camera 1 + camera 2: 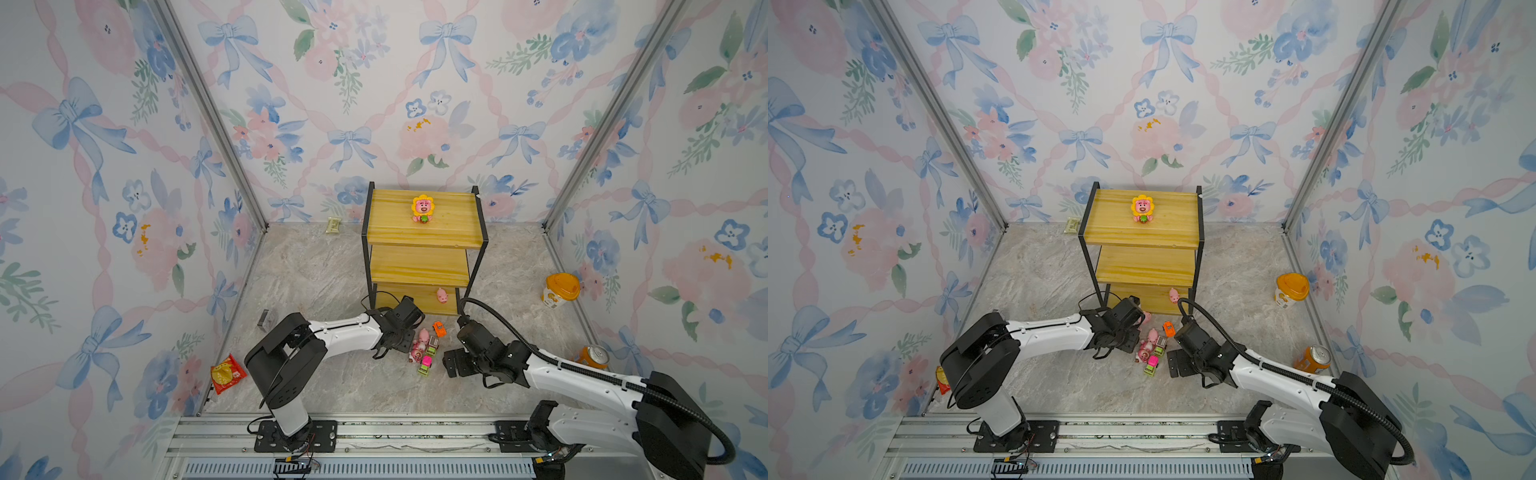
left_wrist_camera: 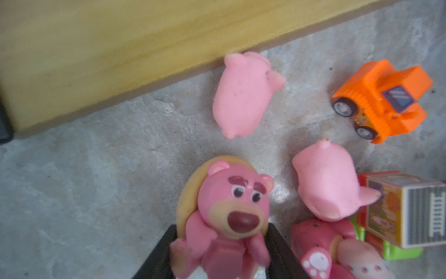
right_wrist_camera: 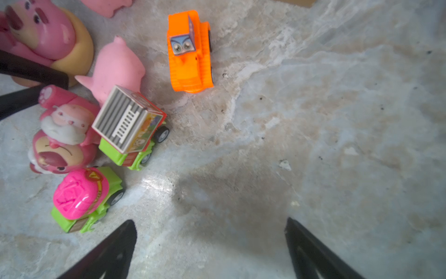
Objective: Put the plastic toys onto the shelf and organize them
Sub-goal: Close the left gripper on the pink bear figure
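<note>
No word, brand or number is legible anywhere. The pink-green car [image 3: 79,193], at 6 o'clock of the toy cluster [image 1: 423,337], bears a small yellow triangle like a warning sign, and the red-green car [image 3: 130,120] beside it carries picture stickers with no letters I can make out. Print on the cup [image 1: 559,293] at 3 o'clock from the shelf [image 1: 424,266], the can [image 1: 592,356] at 4 and the red packet [image 1: 226,372] at 8 is too small to read.

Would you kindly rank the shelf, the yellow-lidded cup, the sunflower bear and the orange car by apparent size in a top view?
Largest to smallest:
1. shelf
2. yellow-lidded cup
3. sunflower bear
4. orange car
</note>
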